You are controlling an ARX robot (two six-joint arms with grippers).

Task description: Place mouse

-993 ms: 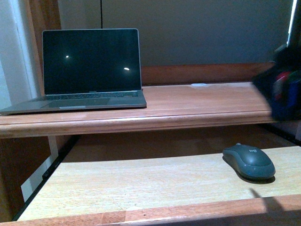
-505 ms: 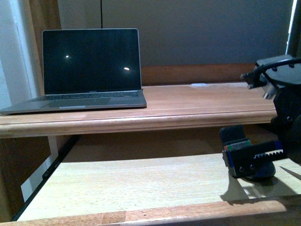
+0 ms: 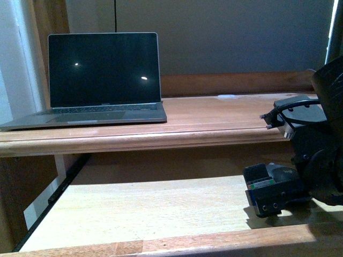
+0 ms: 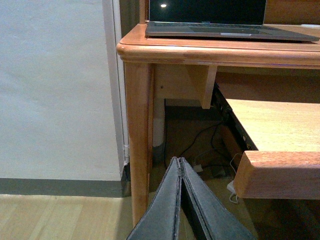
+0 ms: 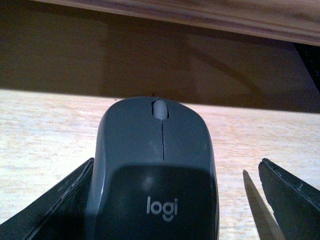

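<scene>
The right gripper (image 3: 265, 194) is straddling the mouse (image 5: 157, 170) on the sliding shelf (image 3: 150, 206).

The mouse is lying flat on the pale shelf under the desk (image 3: 225, 115), toward its right end, with its wheel facing away from the wrist camera. The right jaws are standing wide, 1 just beside its flank and the other well apart, so nothing is gripped. This spread is likely leaving room to close on its sides. The left gripper (image 4: 181, 200) is hanging low beside the desk leg, jaws pressed together on nothing, probably keeping clear. The laptop (image 3: 104, 75) is sitting open on the desk, well apart from the mouse.
</scene>
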